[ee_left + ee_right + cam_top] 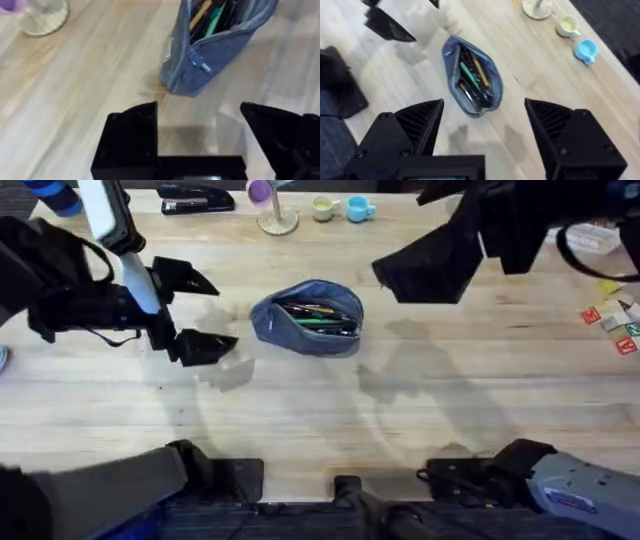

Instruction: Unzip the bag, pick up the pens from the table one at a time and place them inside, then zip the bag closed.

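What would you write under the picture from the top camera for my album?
Open bag full of pens on the table, with the left gripper and right gripper open on either side.

1. It looks like an office or lab desk: a wide light wooden table [320, 420] with two robot arms mounted at its near edge.
2. A black stapler [195, 198] at the top left.
3. Small cups [343, 208] at the top centre.
4. Wooden letter blocks [615, 320] at the right edge.
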